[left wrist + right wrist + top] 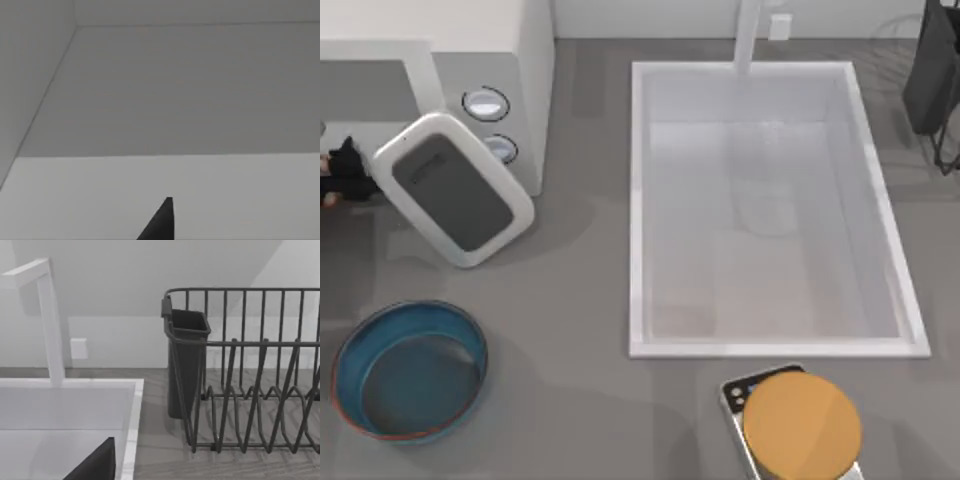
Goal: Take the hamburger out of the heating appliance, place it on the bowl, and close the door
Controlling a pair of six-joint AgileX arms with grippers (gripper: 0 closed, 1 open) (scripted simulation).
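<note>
The white microwave point(490, 60) stands at the back left with its door point(452, 190) swung open toward the front. My left gripper point(346, 168) is at the microwave's opening, by the top view's left edge. A small pale, orange-tinted bit point(326, 199) shows right beside it; it may be the hamburger, and I cannot tell if it is held. The left wrist view looks into the bare grey microwave interior point(175, 90), with a dark tip of the gripper point(161, 225) low down. The blue bowl point(410, 370) sits empty at the front left. My right gripper point(932, 70) is out of the top view, facing the sink's right edge and the dish rack.
A white sink point(775, 345) with a tap point(748, 35) takes up the middle and right. A silver scale carrying a flat orange disc point(802, 425) sits in front of it. A dark dish rack with a cutlery cup point(187, 360) stands at the back right.
</note>
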